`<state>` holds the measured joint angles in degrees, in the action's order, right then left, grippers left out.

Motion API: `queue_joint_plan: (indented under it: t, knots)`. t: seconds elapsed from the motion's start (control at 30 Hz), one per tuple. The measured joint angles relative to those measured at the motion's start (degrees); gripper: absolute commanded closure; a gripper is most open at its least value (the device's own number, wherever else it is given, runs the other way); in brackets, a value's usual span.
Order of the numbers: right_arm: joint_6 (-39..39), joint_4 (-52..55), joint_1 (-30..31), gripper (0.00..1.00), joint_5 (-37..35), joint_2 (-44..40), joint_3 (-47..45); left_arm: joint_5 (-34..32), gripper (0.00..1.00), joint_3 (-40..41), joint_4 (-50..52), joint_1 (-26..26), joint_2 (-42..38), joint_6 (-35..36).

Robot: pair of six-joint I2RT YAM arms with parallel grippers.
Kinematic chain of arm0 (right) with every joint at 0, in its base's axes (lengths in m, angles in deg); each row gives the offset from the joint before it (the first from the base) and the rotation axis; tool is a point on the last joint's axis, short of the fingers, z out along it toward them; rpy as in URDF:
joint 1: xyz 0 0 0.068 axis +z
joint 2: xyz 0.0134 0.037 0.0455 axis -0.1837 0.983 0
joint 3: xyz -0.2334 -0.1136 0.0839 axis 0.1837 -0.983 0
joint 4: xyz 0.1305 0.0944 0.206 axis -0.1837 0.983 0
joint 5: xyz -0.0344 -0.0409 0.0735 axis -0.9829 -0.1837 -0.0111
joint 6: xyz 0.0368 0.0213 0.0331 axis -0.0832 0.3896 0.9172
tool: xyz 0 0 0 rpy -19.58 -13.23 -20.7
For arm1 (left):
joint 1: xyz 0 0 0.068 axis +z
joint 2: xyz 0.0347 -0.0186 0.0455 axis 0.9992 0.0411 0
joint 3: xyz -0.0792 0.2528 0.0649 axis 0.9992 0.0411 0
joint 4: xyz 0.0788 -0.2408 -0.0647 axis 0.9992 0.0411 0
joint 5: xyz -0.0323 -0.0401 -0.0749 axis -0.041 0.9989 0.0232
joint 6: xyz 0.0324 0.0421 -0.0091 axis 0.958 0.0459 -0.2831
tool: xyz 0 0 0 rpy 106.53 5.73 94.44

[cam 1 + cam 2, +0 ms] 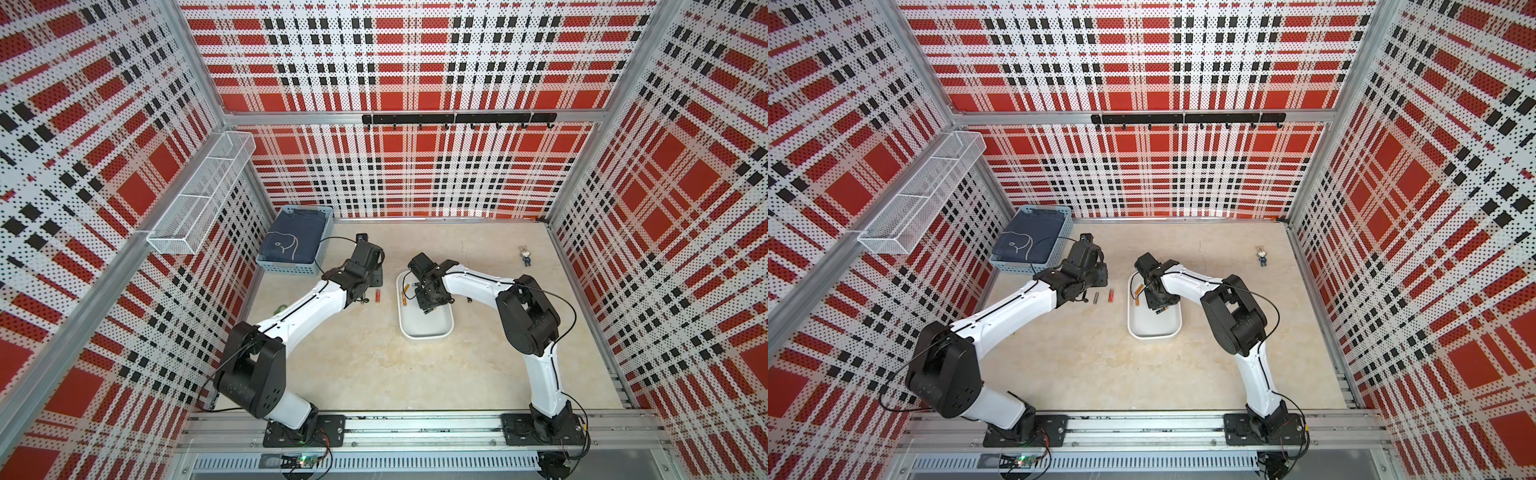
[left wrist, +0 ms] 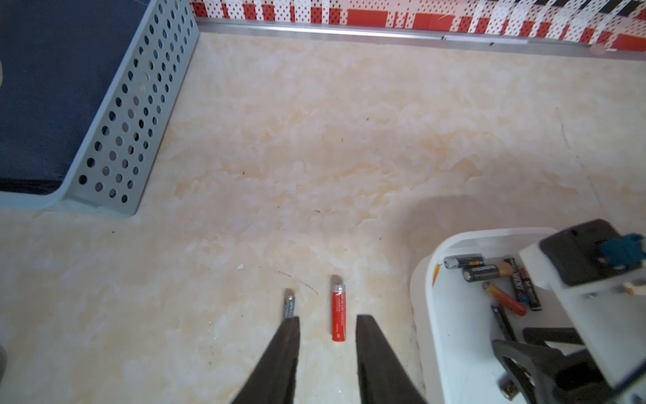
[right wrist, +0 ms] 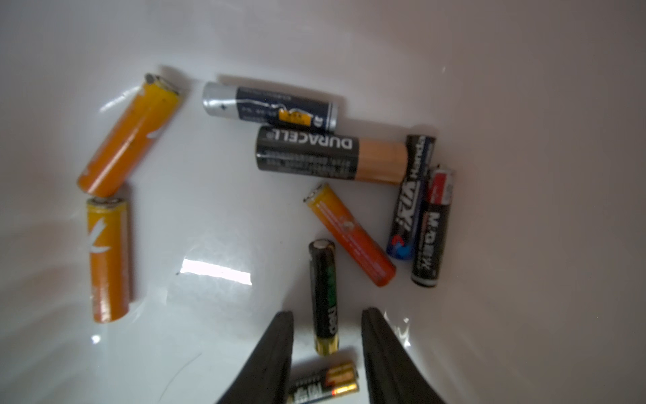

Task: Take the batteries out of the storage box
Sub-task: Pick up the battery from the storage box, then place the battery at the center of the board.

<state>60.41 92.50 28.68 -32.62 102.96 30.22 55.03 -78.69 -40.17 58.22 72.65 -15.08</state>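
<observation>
The white storage box (image 1: pixel 426 334) (image 1: pixel 1152 336) sits mid-table. Several batteries lie on its floor in the right wrist view: orange ones (image 3: pixel 129 134), a Duracell (image 3: pixel 328 154), black ones (image 3: pixel 431 224). My right gripper (image 3: pixel 328 313) is down inside the box and open. A black battery with a gold end (image 3: pixel 324 273) lies between its fingers with a gap on each side, and another black-gold battery (image 3: pixel 325 384) lies crosswise nearer the palm. My left gripper (image 2: pixel 328 319) is open over the table, left of the box. A red battery (image 2: pixel 338 313) (image 1: pixel 378 296) lies on the table below its fingers. A grey battery (image 2: pixel 288 307) (image 1: pixel 1096 298) pokes out past one fingertip.
A light-blue perforated basket (image 1: pixel 297 245) (image 2: pixel 129 115) holding dark cloth stands at the back left, close behind the left arm. A rabbit figurine (image 1: pixel 525 254) stands at the back right. A wire-mesh shelf (image 1: pixel 199 195) hangs on the left wall. A green keychain (image 1: pixel 279 308) peeks from under the left forearm.
</observation>
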Motion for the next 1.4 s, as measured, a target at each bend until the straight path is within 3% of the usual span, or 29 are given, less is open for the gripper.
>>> queue_joint_plan:
  t: [0.1, 0.33, 0.43, 0.67, 0.9, 1.17, 1.3, 1.4]
  knots:
    - [0.17, -0.55, 0.0, 0.67, -0.48, 0.81, 0.76, -1.44, 0.66, 0.09, -0.07, -2.16, -0.68, -0.83]
    - [0.57, -1.66, 0.0, 0.9, -1.38, 1.4, 1.44, -3.39, 0.65, 0.5, -0.13, -3.58, -0.66, -1.79]
    - [0.98, -1.84, 0.0, 0.96, -1.33, 1.29, 1.44, -4.79, 0.66, 0.61, -0.35, -3.72, -0.66, -2.05]
    - [2.01, -3.96, -0.76, 0.97, 4.92, -3.65, -2.27, -7.52, 0.66, 2.32, -1.95, -3.76, -1.07, -3.56]
    - [2.71, -6.64, -4.35, 0.97, 9.4, -16.39, -5.6, -8.7, 0.67, 4.52, -6.08, -5.42, -2.51, -3.74]
    - [0.83, -7.32, -17.49, 0.96, 4.85, -29.16, -15.08, -7.78, 0.66, -1.79, -7.08, -14.82, 5.49, 2.6]
    - [-1.66, -7.3, -25.68, 0.96, 1.68, -28.55, -21.7, -5.18, 0.66, -5.66, -7.13, -18.62, 10.56, 6.69]
    - [-3.41, -7.04, -27.45, 0.96, 0.07, -25.73, -23.89, -3.37, 0.67, -7.26, -7.1, -20.17, 13.55, 8.5]
